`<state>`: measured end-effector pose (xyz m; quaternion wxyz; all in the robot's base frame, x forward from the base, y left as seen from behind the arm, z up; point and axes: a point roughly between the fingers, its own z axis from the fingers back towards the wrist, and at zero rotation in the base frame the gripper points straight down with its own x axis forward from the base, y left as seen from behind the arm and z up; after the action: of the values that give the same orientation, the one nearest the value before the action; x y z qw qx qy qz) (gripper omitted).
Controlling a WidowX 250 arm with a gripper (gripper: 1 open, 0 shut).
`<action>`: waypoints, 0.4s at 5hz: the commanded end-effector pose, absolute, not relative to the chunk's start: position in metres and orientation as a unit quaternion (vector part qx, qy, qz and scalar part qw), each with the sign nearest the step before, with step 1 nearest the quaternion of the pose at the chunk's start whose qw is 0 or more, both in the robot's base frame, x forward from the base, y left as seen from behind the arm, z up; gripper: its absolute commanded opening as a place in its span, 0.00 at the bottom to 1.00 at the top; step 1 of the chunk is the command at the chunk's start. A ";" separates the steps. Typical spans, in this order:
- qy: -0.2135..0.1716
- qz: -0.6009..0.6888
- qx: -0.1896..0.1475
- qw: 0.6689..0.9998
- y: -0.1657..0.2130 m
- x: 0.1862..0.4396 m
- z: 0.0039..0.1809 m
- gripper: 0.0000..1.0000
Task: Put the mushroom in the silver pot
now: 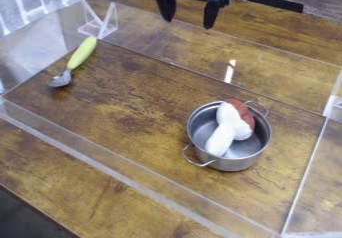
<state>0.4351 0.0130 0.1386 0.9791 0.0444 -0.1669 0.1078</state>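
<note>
The mushroom point(227, 129) lies in the silver pot point(229, 137) & the claw point(189, 12) hangs wide open w/ nothing in it, well apart at the back

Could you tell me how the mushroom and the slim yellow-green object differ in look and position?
The mushroom is thick, white-stemmed with a red-brown cap; the yellow-green object is a slim spoon with a grey metal bowl. The mushroom lies inside the silver pot; the yellow-green object lies on the wooden table. Both lie apart from the gripper.
</note>
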 end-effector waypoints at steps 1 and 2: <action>-0.197 0.122 0.049 0.972 0.024 0.437 0.159 1.00; -0.193 0.123 0.053 0.972 0.025 0.437 0.158 1.00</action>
<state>0.4351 0.0156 0.1376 0.9784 0.0522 -0.1662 0.1116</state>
